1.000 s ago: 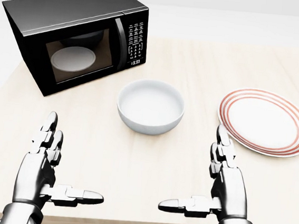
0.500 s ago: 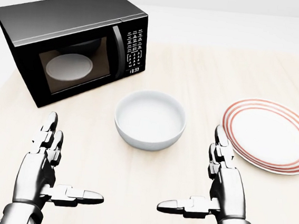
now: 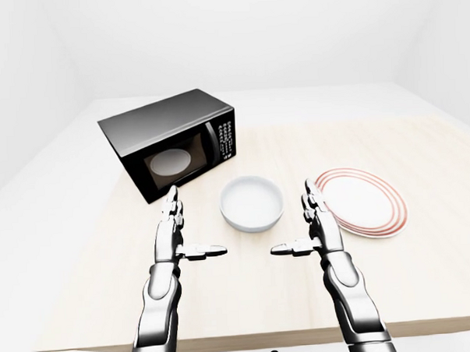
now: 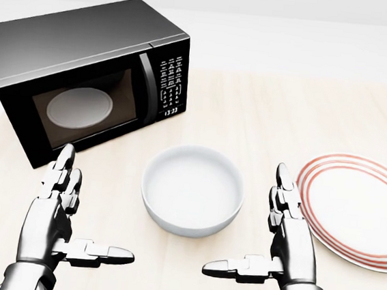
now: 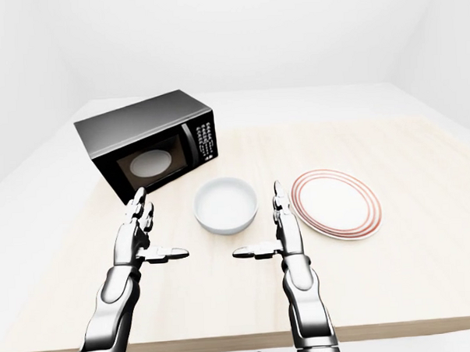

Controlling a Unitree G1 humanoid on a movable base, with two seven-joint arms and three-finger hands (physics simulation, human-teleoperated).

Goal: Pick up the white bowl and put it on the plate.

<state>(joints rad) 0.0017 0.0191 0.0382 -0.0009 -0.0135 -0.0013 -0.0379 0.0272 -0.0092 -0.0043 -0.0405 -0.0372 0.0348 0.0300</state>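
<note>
pale wooden table (image 4: 306, 115), white bowl (image 4: 192, 198) between spread, empty left hand (image 4: 56, 221) and right hand (image 4: 283, 246)

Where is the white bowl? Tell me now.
In the head view the white bowl sits low at centre on the table, between the microwave at upper left and the plate at right.

The white bowl (image 4: 192, 198) is round, plain and glossy, standing upright and empty on the pale wooden table, near the middle of the head view. The plate (image 4: 356, 210) lies flat to its right, apart from it, white with red concentric rings round its rim, also empty, partly cut by the view's right edge.
</note>
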